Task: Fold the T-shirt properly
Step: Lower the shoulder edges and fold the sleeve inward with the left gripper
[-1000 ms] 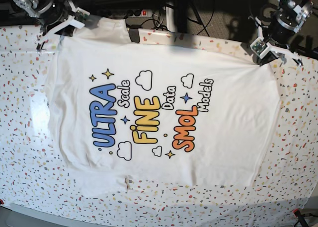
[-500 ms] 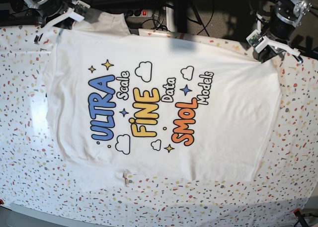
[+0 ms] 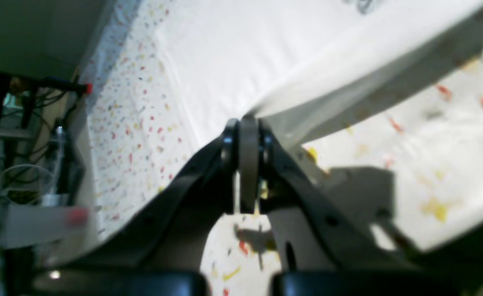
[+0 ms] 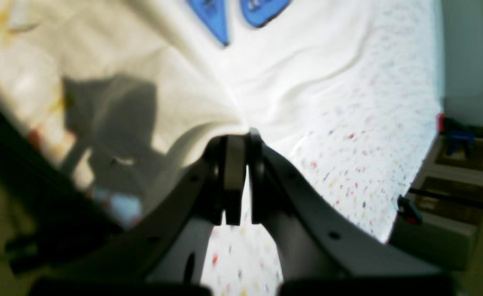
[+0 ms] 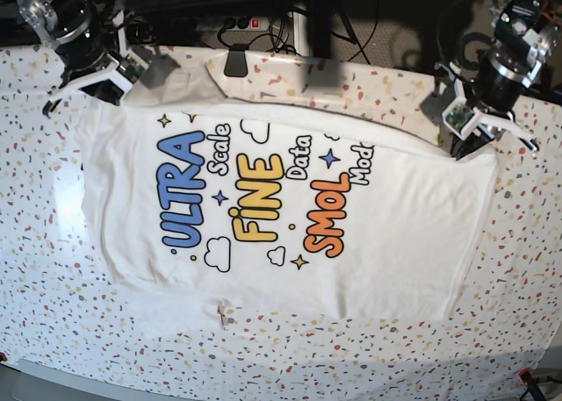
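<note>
- Left gripper [image 3: 241, 164]: fingers [image 3: 228, 152] pinched together on the T-shirt [image 5: 290, 208] edge; in the left wrist view white fabric runs straight into the clamp, no gap visible.
- Right gripper [image 4: 237, 181]: fingers [image 4: 257, 164] likewise clamped on cloth; fabric puckers into folds at the pinch, blue print just beyond.
- In the base view the left gripper [image 5: 470, 125] sits at the shirt's far edge on the picture's right, the right gripper [image 5: 97, 81] at the far edge on the picture's left. Both hold the same long edge.
- T-shirt lies print-up across the speckled bench [image 5: 527, 269]. The held far edge is lifted and rolled toward the print: tops of "Models" and the clouds are cut off by the turned-over fabric. Near edge and lower half lie flat on the bench.
- Step, judged: first lengthwise fold in progress, far edge being carried over toward the near side.
- Next move calls for: both arms travelling together at equal height and pace so the crease stays straight; enough lift that the held edge doesn't drag the flat half; lay the edge down parallel to the near edge before letting go.
- Risk: uneven pull skews the fold or slides the whole shirt on the bench.
</note>
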You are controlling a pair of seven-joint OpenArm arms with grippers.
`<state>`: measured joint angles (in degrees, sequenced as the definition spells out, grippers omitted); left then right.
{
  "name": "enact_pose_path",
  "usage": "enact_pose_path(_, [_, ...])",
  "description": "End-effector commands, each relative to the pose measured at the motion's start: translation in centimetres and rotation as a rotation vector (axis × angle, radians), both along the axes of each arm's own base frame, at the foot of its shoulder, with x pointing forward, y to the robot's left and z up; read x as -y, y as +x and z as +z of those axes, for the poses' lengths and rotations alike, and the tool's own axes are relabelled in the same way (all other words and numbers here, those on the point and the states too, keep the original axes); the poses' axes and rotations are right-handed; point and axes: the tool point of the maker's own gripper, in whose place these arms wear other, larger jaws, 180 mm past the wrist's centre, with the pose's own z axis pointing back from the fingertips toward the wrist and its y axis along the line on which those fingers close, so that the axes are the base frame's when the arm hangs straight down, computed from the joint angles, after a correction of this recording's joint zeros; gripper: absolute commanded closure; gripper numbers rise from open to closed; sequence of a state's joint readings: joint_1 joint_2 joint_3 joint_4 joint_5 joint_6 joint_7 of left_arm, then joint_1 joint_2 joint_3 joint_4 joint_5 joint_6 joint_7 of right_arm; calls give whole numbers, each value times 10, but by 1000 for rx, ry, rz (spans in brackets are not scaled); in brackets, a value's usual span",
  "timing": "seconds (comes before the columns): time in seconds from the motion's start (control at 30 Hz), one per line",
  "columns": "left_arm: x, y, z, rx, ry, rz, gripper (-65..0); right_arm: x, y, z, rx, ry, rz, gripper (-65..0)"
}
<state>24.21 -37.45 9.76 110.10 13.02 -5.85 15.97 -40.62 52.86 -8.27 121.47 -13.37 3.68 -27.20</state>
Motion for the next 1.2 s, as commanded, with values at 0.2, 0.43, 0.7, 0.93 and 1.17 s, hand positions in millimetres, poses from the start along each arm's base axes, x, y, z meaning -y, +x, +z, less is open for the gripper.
enact_pose_path(0.2, [-8, 40, 15, 89, -63, 21, 0, -4, 39, 9, 130, 105, -59, 0])
enact_pose_path(0.43, [-6, 66, 8, 95, -128, 49, 0, -12, 64, 24, 214, 154, -78, 0])
enact_pose_path(0.7, [-9, 82, 6, 78, -195, 81, 0, 3, 90, 11, 240, 185, -153, 0])
enact_pose_path(0.93, [-20, 91, -1, 78, -190, 101, 0, 5, 104, 2, 237, 201, -183, 0])
enact_pose_path(1.17, [-21, 97, -6, 66, -228, 95, 0, 29, 96, -30, 165, 154, -240, 0])
